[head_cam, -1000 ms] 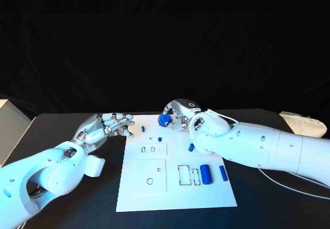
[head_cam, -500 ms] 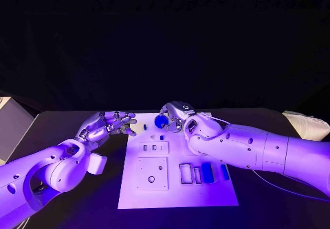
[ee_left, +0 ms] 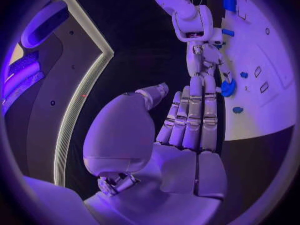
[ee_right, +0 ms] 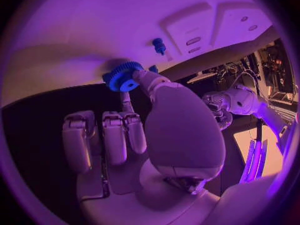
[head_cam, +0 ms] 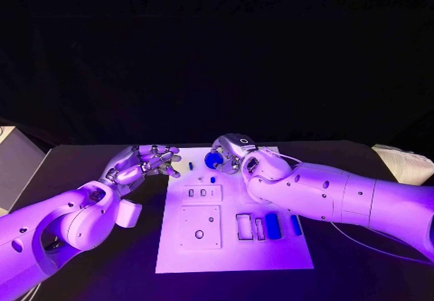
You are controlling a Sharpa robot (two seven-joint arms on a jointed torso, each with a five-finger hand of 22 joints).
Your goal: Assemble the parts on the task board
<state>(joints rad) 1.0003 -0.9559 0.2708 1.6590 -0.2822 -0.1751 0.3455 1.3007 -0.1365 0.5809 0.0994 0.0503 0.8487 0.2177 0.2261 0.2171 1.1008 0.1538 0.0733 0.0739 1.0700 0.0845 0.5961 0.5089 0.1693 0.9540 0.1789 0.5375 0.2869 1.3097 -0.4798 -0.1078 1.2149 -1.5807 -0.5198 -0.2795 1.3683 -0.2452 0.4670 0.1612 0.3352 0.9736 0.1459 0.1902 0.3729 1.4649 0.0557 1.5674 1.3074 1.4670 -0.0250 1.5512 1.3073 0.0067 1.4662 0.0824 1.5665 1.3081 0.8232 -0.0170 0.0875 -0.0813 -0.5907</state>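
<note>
Gear sits pinched in my right hand, thumb against a fingertip, held just above the far edge of the board. It looks like small, rigid plastic: light, stiff, unlikely to deform, and the toothed rim should give my fingers bite (the flat faces I'd guess are slicker). I judge the rim the right place to hold, leaving the centre bore free for whatever peg it must seat on. My left hand hovers beside the board's far left corner over the worktop, fingers loosely curled, holding nothing. A small blue peg stands on the board near the gear.
</note>
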